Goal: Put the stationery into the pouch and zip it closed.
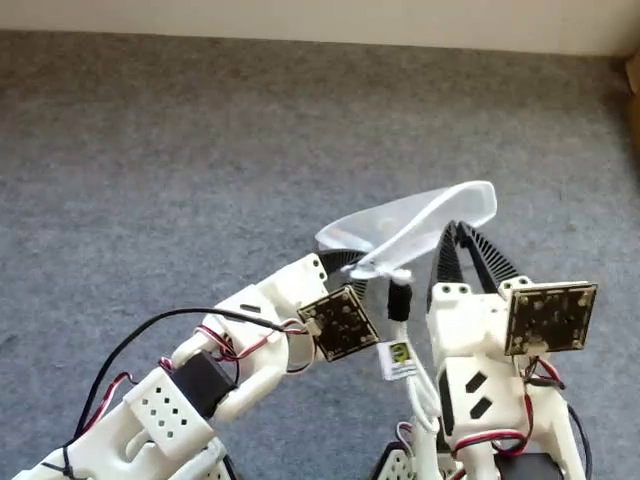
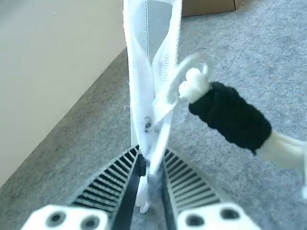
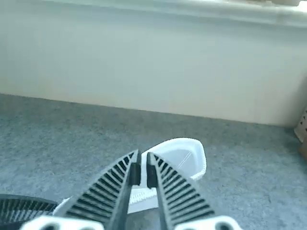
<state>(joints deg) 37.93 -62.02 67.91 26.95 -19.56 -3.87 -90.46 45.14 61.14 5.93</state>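
The white mesh pouch is held above the grey carpet by my left gripper alone. My left gripper is shut on one end of the pouch; in the left wrist view its ribbed fingers pinch the seam. A white loop hangs from the pouch, tied to a black-wrapped cord that droops between the arms. My right gripper is closed empty near the other end, its fingers pressed together just short of the pouch.
Grey carpet covers the whole floor. A pale wall runs along the far side. A cardboard box stands by the wall. A small tag hangs on the white cord between the arms.
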